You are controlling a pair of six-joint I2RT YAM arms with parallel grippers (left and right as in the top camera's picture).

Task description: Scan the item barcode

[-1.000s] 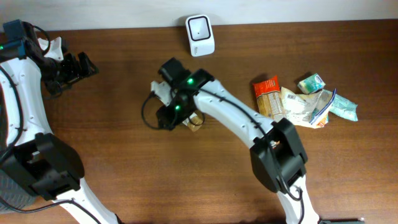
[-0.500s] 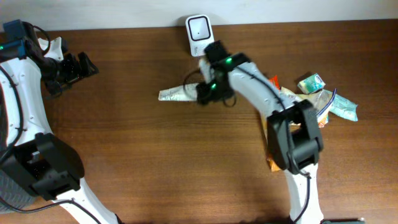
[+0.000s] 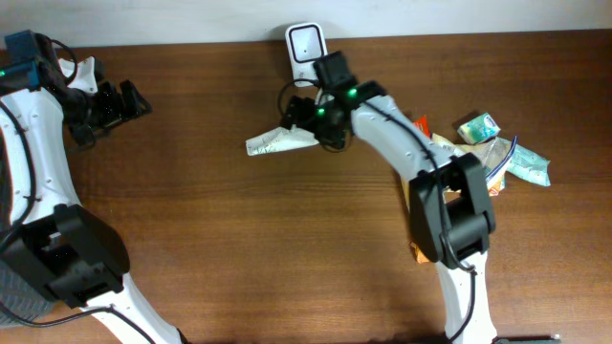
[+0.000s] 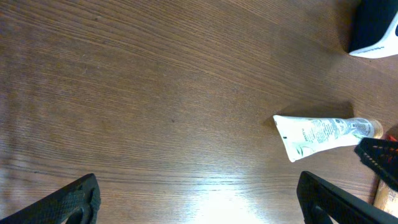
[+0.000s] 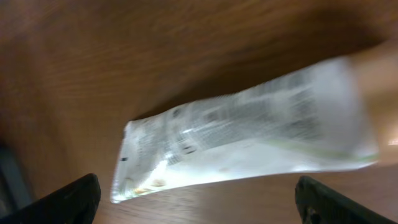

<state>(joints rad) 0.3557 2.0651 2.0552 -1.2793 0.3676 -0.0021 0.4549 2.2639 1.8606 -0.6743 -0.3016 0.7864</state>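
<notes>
On the wood table (image 3: 191,239), upper centre, the white tube (image 3: 275,143) lies loose under the right gripper (image 3: 304,117), whose fingers are spread, the left gripper (image 3: 129,100) idle and equally wide; next, probably, comes gripping the tube and presenting it to the scanner (image 3: 308,41).

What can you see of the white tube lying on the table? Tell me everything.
The white tube is a soft-looking plastic squeeze tube with small dark and green print. It lies flat on the wooden table, its wide crimped end toward the left arm and its narrow cap end under the open right gripper. Nothing grips it; contact at the cap is unclear.
</notes>
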